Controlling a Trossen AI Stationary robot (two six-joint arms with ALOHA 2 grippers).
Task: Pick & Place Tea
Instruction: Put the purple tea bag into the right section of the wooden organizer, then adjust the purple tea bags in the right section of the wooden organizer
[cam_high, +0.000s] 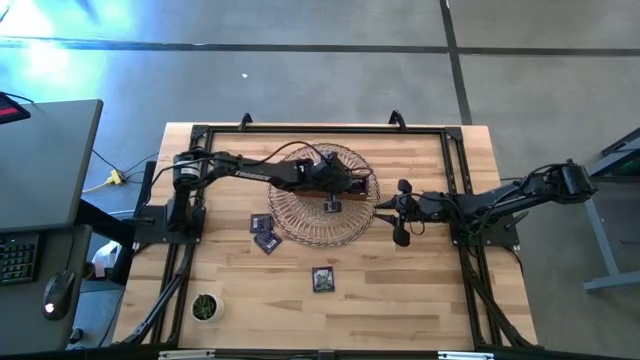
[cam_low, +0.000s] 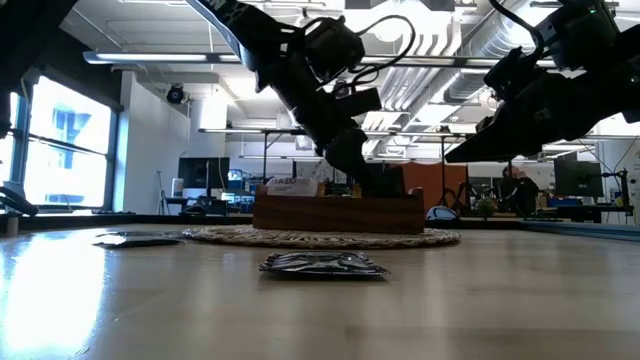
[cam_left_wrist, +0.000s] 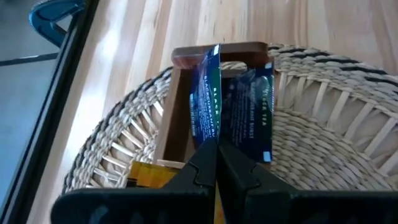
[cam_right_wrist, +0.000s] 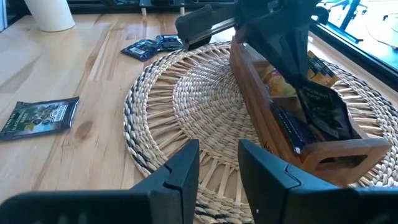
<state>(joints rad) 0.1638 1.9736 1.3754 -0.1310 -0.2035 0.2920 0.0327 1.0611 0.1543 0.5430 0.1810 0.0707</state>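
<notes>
A round woven basket (cam_high: 300, 225) lies mid-table with a brown wooden box (cam_right_wrist: 261, 118) on it. My left gripper (cam_high: 333, 200) hangs over the box's end compartment, shut on a dark tea sachet (cam_left_wrist: 208, 93). A second dark sachet (cam_left_wrist: 252, 112) stands in that compartment, and an orange one (cam_left_wrist: 149, 174) lies farther along the box. Loose sachets lie flat on the table: two left of the basket (cam_high: 265, 232) and one in front (cam_high: 323, 279). My right gripper (cam_right_wrist: 217, 165) is open, off the basket's right rim (cam_high: 400, 215). My left gripper pinches the dark sachet by its upper edge (cam_left_wrist: 208, 140) between its two fingers, coming from above and pointing down. The sachet hangs upright below the fingers, edge-on in the wrist view. Its lower end (cam_right_wrist: 329, 124) reaches into the box's end compartment.
A small potted plant (cam_high: 205, 307) stands near the table's near-left corner. A dark metal frame (cam_high: 455, 160) runs around the tabletop. Bare wood lies in front of the basket, around the single sachet (cam_low: 322, 264).
</notes>
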